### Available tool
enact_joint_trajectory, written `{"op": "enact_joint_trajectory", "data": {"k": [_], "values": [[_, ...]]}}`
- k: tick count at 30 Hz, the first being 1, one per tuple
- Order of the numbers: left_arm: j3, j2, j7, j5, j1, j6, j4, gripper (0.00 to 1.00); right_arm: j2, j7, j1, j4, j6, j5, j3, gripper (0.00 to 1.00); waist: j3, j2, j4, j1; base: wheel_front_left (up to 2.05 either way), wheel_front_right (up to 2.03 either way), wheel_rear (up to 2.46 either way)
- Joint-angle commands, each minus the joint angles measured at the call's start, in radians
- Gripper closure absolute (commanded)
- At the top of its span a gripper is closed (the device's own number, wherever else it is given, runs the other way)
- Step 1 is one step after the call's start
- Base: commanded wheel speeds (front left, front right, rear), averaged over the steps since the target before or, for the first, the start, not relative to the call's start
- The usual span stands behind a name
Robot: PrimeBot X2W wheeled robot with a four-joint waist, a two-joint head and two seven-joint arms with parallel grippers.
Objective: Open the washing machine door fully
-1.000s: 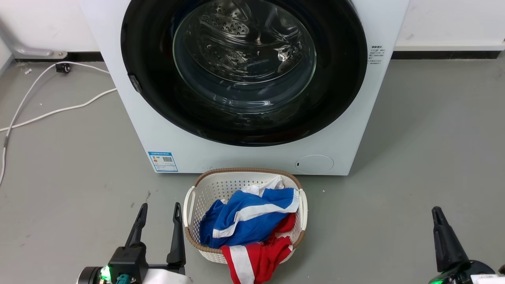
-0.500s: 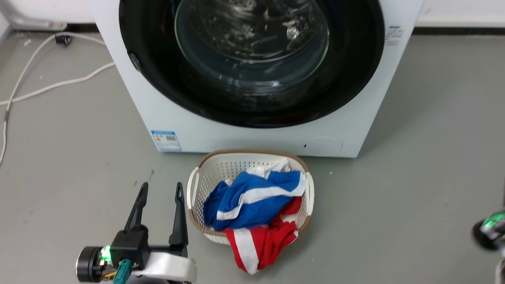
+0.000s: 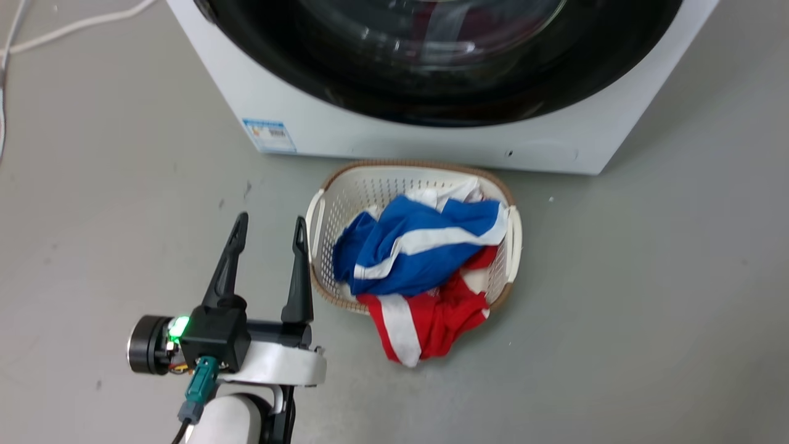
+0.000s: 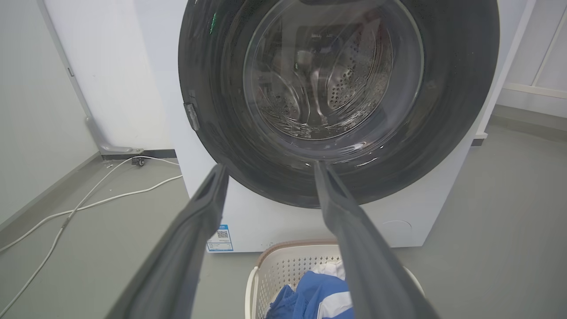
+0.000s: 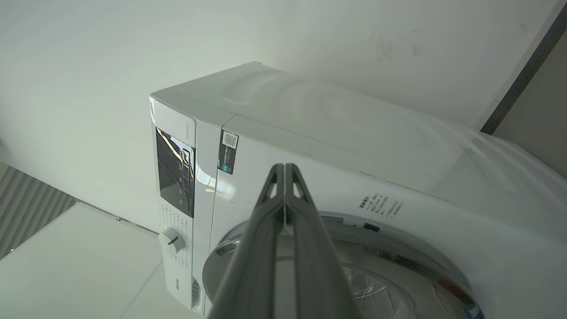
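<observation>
From the head view I get the lower arc of the washing machine door [image 3: 444, 92], black and glossy, set into the white front of the washing machine [image 3: 382, 139]. A laundry basket [image 3: 382, 188] stands on the grey floor [image 3: 616, 308] just in front of it. In the basket lies a blue garment [image 3: 413, 253] over a red garment [image 3: 444, 320] that spills past the near rim.

My left end effector [image 3: 271, 217] hangs low at the left, just beside the basket, with its fingers spread and nothing between them.

The left wrist view gives me far more of the door: it lies flat against the machine front, with the steel drum visible through its glass bowl and a small latch on its left edge.

The right wrist view looks from higher up, over the machine's right side, the dark control panel [image 5: 175, 173] and the knob [image 5: 172, 241]. There my right end effector [image 5: 283, 167] has its fingers pressed together, pinching nothing, apart from the upper rim of the door.
</observation>
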Motion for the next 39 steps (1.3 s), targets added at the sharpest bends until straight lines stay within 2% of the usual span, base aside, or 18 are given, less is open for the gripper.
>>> {"op": "enact_joint_trajectory", "data": {"k": [1, 10, 17, 23, 31, 39], "values": [[-0.001, 0.000, -0.003, 0.002, -0.019, 0.005, -0.006, 0.00, -0.014, 0.012, -0.039, 0.009, 0.000, -0.012, 0.013, 1.00, 0.052, 0.0000, 0.019, -0.0001, 0.00, 0.00, 0.00], [-0.020, 0.000, -0.003, -0.001, -0.085, 0.016, -0.030, 0.00, -0.117, 0.111, -0.299, 0.118, 0.000, -0.069, 0.124, 1.00, 0.183, 0.0000, 0.038, -0.0001, 0.00, 0.00, 0.00], [-0.036, 0.000, -0.003, -0.013, -0.125, 0.026, -0.043, 0.00, -0.160, 0.193, -0.441, 0.189, 0.000, -0.134, 0.228, 1.00, 0.246, 0.0000, 0.064, -0.0001, 0.00, 0.00, 0.00], [-0.037, 0.000, -0.003, -0.013, -0.139, 0.028, -0.047, 0.00, -0.161, 0.248, -0.513, 0.238, 0.000, -0.181, 0.302, 1.00, 0.278, 0.0000, 0.077, -0.0001, 0.00, 0.00, 0.00], [-0.047, 0.000, -0.003, -0.024, -0.154, 0.039, -0.050, 0.00, -0.150, 0.268, -0.570, 0.275, 0.000, -0.230, 0.360, 1.00, 0.306, 0.0000, 0.095, -0.0001, 0.00, 0.00, 0.00], [-0.056, 0.000, -0.003, -0.033, -0.149, 0.051, -0.040, 0.00, -0.135, 0.306, -0.524, 0.261, 0.001, -0.223, 0.402, 1.00, 0.296, 0.0000, 0.105, -0.0001, 0.00, 0.00, 0.00]]}}
